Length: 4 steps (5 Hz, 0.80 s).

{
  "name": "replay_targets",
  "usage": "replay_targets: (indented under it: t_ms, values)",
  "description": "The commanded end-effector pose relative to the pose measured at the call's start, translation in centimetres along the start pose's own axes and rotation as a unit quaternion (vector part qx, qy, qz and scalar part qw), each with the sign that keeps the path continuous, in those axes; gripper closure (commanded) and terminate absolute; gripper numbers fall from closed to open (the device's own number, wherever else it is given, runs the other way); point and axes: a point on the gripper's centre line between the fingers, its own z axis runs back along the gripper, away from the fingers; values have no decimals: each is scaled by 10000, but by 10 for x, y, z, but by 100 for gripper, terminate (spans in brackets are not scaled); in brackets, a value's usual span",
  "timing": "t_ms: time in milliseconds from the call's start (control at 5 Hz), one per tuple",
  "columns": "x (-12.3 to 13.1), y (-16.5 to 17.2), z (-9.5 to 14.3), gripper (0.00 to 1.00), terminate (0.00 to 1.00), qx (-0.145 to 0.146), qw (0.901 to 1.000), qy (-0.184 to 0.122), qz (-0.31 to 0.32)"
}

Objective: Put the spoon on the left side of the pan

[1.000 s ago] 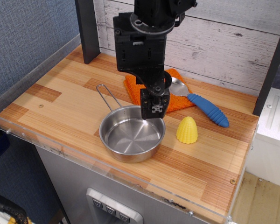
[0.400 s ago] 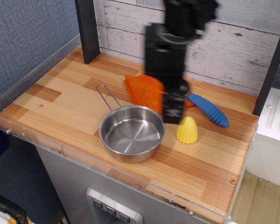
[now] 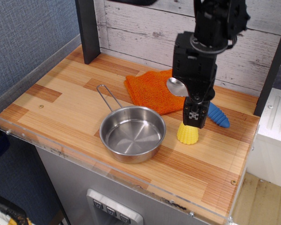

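Gripper (image 3: 195, 118) above corn toy (image 3: 188, 133), right of pan (image 3: 132, 134).
Finger spread unreadable from this angle. Spoon (image 3: 216, 115) behind gripper: bowl on orange cloth (image 3: 152, 91), blue handle beyond the corn.

The robot arm (image 3: 196, 70) is black all over. Its top part is round and chunky, with a thin light ring around it. Under the ring sits a big boxy black block with flat sides. At the bottom, just above the yellow corn toy (image 3: 188, 133), the small black gripper (image 3: 195, 118) has little white marks.
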Motion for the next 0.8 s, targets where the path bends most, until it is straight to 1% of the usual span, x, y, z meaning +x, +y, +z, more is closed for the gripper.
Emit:
replay_targets:
  t_ms: [0, 400, 600]
  values:
    - [-4, -33, 4, 0, 0, -243, 9991, 172, -308]
    - [4, -58, -18, 0, 0, -82, 9984, 294, -475]
    - [7, -70, -30, 0, 0, -25, 9963, 186, -835]
